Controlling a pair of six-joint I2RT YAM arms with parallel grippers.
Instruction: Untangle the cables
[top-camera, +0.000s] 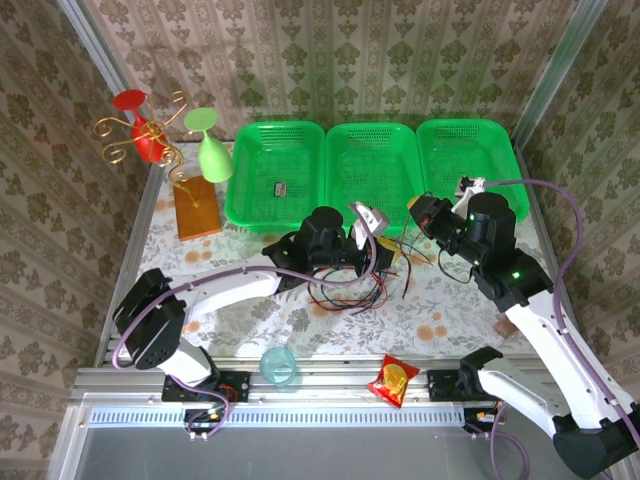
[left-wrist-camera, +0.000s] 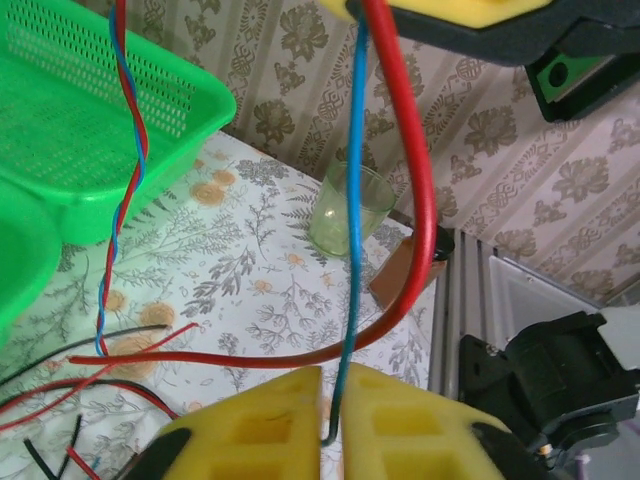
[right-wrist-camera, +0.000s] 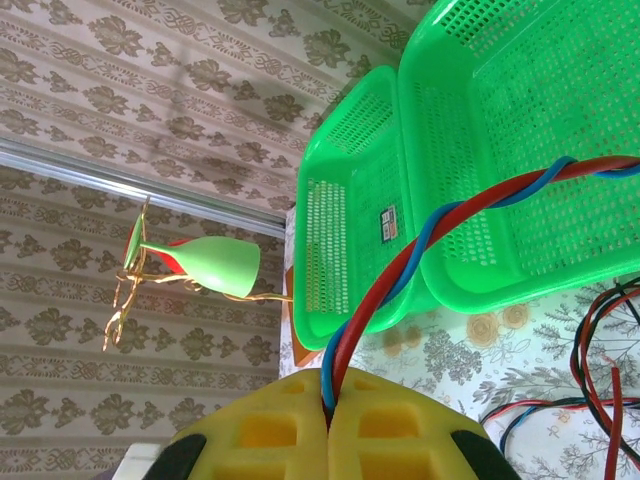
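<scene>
Progress slight, judging by the lay of things: no cable freed and set apart, nothing wire-like in the three green perforated plastic baskets (top-camera: 375, 165) along the far side. Left gripper (left-wrist-camera: 333, 405) pinched shut between yellow foam pads on a thin blue wire (left-wrist-camera: 352, 200), lifted off the table, with a thicker red wire (left-wrist-camera: 420, 180) arching just beside it. Right gripper (right-wrist-camera: 328, 400) likewise closed, clamped on a twisted red-and-blue pair (right-wrist-camera: 420, 240) rising away from the pads. That pair wound together on one side of that gripper only, its ends apart on the other; probably the main knot left. Below, a loose heap of thin black and red wires (top-camera: 345, 292) sprawled across the floral tablecloth (top-camera: 230, 250), crossing one another, all yet to sort.

Baskets close behind both grippers, patterned wall beyond: little room far. Grippers near each other as well. Open cloth to the left, between the heap and the wooden stand with gold wire hooks (top-camera: 195, 205). Near side bounded by the metal rail, with a red snack packet (top-camera: 393, 380) and a pale teal cup (top-camera: 279, 365) there.
</scene>
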